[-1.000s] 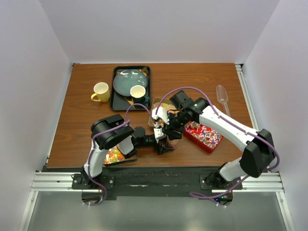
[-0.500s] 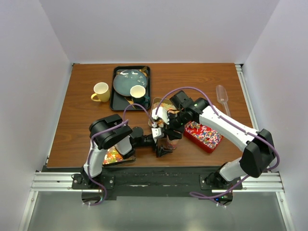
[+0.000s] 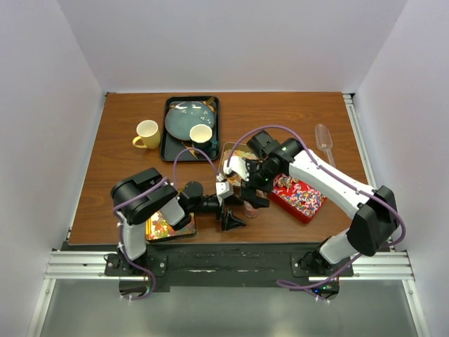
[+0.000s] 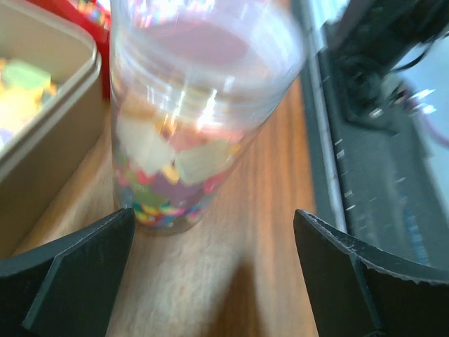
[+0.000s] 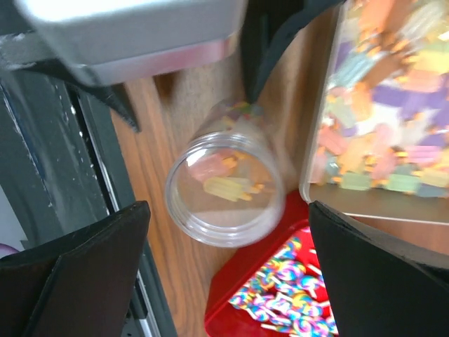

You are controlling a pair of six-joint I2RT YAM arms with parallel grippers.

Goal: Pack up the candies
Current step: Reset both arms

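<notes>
A clear jar (image 4: 189, 119) stands upright on the wooden table, holding multicoloured candies (image 4: 168, 189) in its lower part. From above, the right wrist view shows pastel pieces lying inside the jar (image 5: 224, 189). My left gripper (image 4: 214, 274) is open and drawn back from the jar, with bare table between its fingers. My right gripper (image 5: 228, 274) is open above the jar's mouth, touching nothing. In the top view the jar (image 3: 250, 208) sits between the left gripper (image 3: 236, 210) and the right gripper (image 3: 254, 191).
A beige tray of pastel candies (image 5: 379, 105) and a red tray of swirl lollipops (image 5: 280, 295) flank the jar. A dark tray of bright candies (image 3: 165, 226) lies under the left arm. A black tray with plate and cup (image 3: 191, 128), a yellow mug (image 3: 147, 133) and a clear scoop (image 3: 324, 140) stand farther back.
Both grippers have opened and let go of the jar. The left arm has pulled back to the left. The right gripper has stayed at about the same height.
</notes>
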